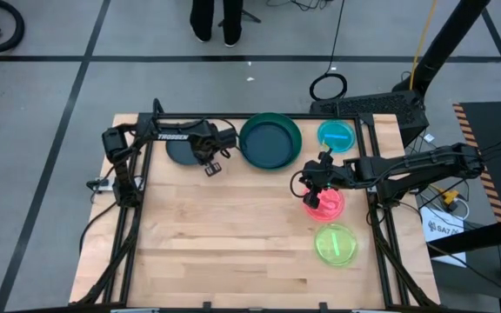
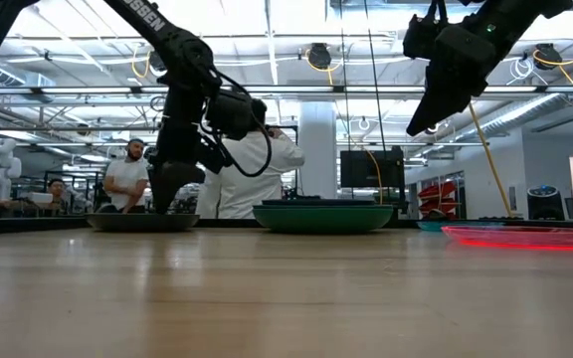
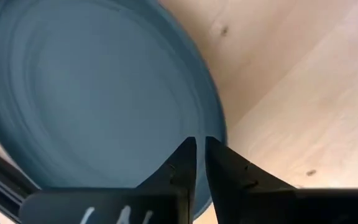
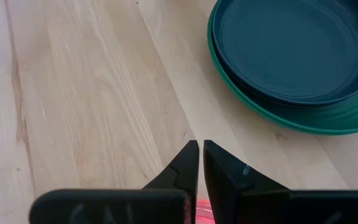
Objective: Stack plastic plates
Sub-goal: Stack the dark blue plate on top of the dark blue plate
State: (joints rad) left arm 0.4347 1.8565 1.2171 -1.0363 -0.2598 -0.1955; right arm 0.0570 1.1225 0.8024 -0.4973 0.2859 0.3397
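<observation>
A dark grey plate (image 1: 177,149) (image 3: 92,93) lies flat at the table's far left. My left gripper (image 1: 203,155) (image 3: 197,149) (image 2: 162,204) is shut, pointing down over the plate's right rim. A large green plate (image 1: 249,148) (image 4: 278,118) (image 2: 321,217) sits far centre with a dark plate (image 1: 272,139) (image 4: 291,43) nested in it. Blue (image 1: 336,135), pink (image 1: 330,207) (image 2: 520,237) and lime (image 1: 336,243) translucent plates lie flat along the right side. My right gripper (image 1: 318,181) (image 4: 199,149) (image 2: 416,124) is shut, raised clear above the pink plate's far-left edge. My left gripper stands with its shut fingertips at the dark grey plate's right rim (image 3: 219,134), coming from above. I cannot tell whether they touch it. The plate lies flat on the table.
Black frame rails (image 1: 137,191) run along the table's left, right and far edges. Bare wood (image 1: 233,235) fills the middle and near half. In the low view, people (image 2: 247,169) stand and sit beyond the far edge.
</observation>
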